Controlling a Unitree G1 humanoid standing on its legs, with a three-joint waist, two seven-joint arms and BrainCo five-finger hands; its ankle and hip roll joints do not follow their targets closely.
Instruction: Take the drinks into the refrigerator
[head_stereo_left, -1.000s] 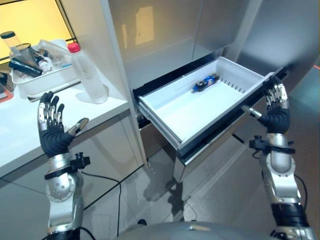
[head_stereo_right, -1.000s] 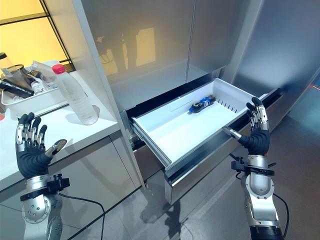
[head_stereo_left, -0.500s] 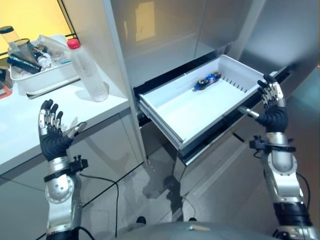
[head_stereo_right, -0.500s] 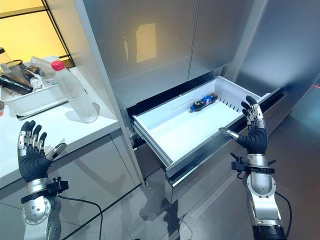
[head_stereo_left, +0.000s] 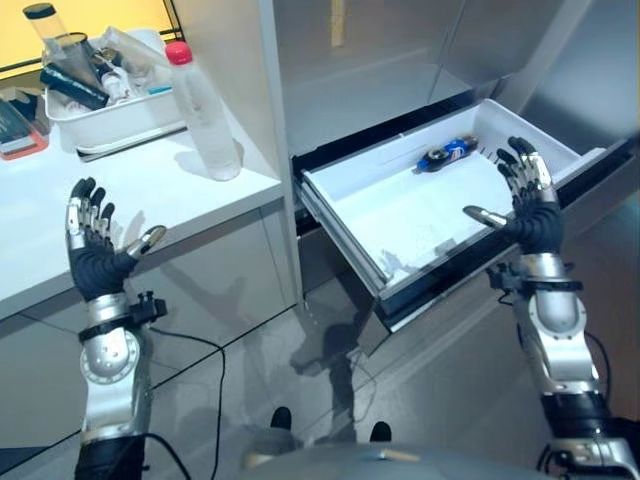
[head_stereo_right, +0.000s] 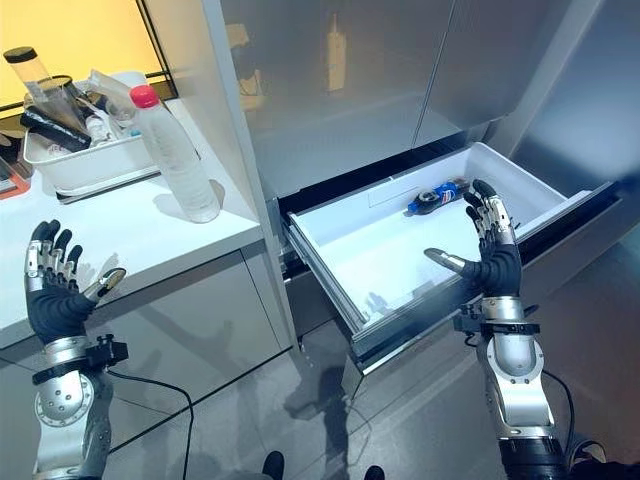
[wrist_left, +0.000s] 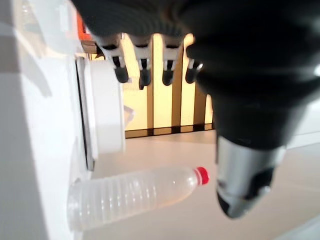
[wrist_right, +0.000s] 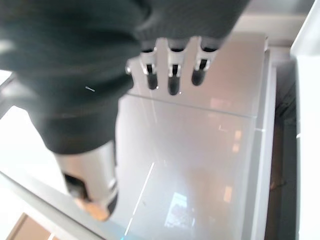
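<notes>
Here the white counter (head_stereo_left: 150, 190) carries a bottle (head_stereo_left: 205, 115) and a tub (head_stereo_left: 110, 110); a small bottle (head_stereo_left: 447, 153) lies in the open drawer (head_stereo_left: 360, 215). Left hand (head_stereo_left: 92, 262) and right hand (head_stereo_left: 530, 215) are raised, fingers spread.

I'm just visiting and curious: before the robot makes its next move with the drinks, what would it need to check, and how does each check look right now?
1. Drawer pulled out and open on top: ok.
2. Free space in the drawer: ok, a small dark bottle lies at its back, the white floor in front of it is bare.
3. Clear bottle with red cap upright on the counter: ok, not yet picked up.
4. Left hand open and holding nothing: ok, raised in front of the counter.
5. Right hand open and holding nothing: ok, raised at the drawer's front edge.
6. Drinks in the white tub: cannot tell, contents jumbled.
</notes>
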